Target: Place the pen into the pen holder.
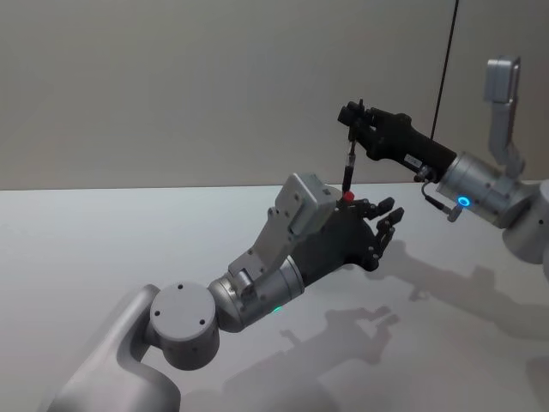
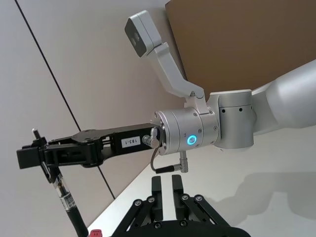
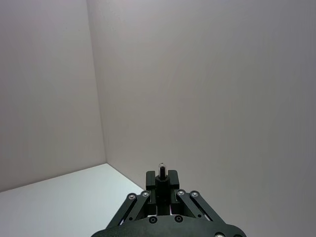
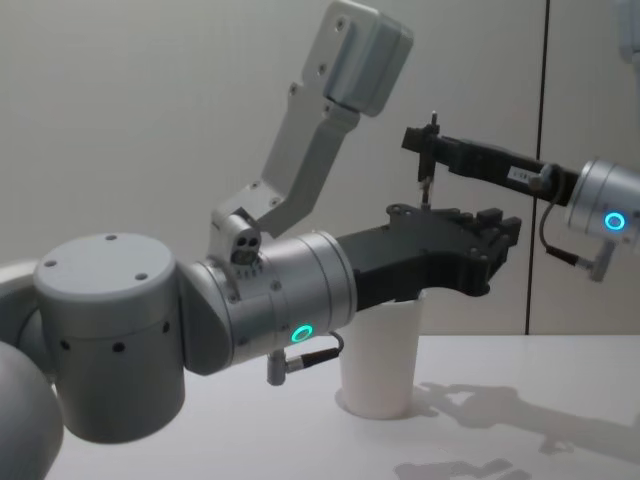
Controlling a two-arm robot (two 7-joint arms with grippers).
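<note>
Pale table (image 1: 103,240), grey wall behind. We see 1 pen (image 1: 347,172): slim, black, long axis vertical, tip down, clamped in right gripper (image 1: 352,120) over 1 white cup pen holder (image 4: 380,355), centre table. Left gripper (image 1: 386,225) at 3 o'clock of pen, fingers nearly shut, empty.

Pen holder (image 4: 380,360) rim hidden behind left arm (image 4: 400,265) — pen (image 1: 347,172) lower end too.
</note>
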